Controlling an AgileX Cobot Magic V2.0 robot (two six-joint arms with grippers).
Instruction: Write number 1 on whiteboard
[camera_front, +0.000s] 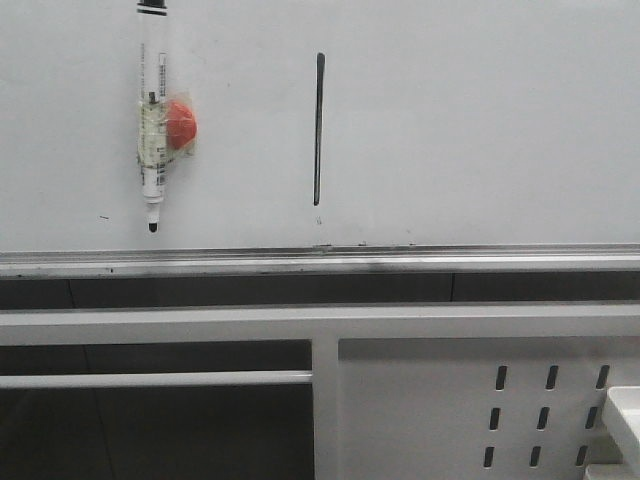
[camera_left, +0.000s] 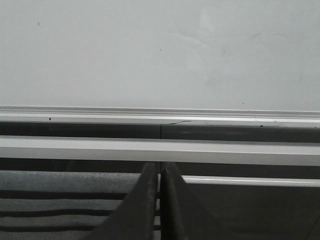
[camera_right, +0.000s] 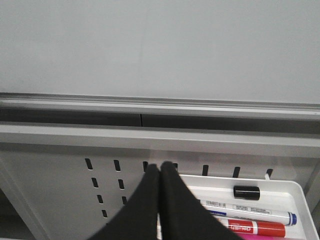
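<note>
The left gripper (camera_left: 159, 200) has its two dark fingers pressed together with nothing between them. It sits low, in front of the frame bars, well below the whiteboard (camera_left: 150, 55). Ahead of it run a pale crossbar (camera_left: 150, 149) and, above that, the silver rail (camera_left: 150, 116) along the board's lower edge, with a dark gap between the two.

The right gripper (camera_right: 160, 200) is likewise closed, fingers touching, holding nothing. It hangs in front of a white slotted panel (camera_right: 50, 190) and just left of a white tray (camera_right: 300, 200) fixed at the panel's right. In the tray lie a loose black cap (camera_right: 246, 192), a white marker with a blue end (camera_right: 250, 215), a red marker (camera_right: 255, 228) beside it, and a strip of pink at the very edge that cannot be made out.

In the front view neither gripper shows. The number 1 (camera_front: 319, 130) stands as a thin dark upright stroke near the middle of the board, slightly thicker at its top, ending well above the rail. To its left, well apart, a white pen (camera_front: 152, 120) hangs tip down against the board, with a red round piece (camera_front: 181, 126) taped to its side. Right of the stroke the board is open to the frame edge.
</note>
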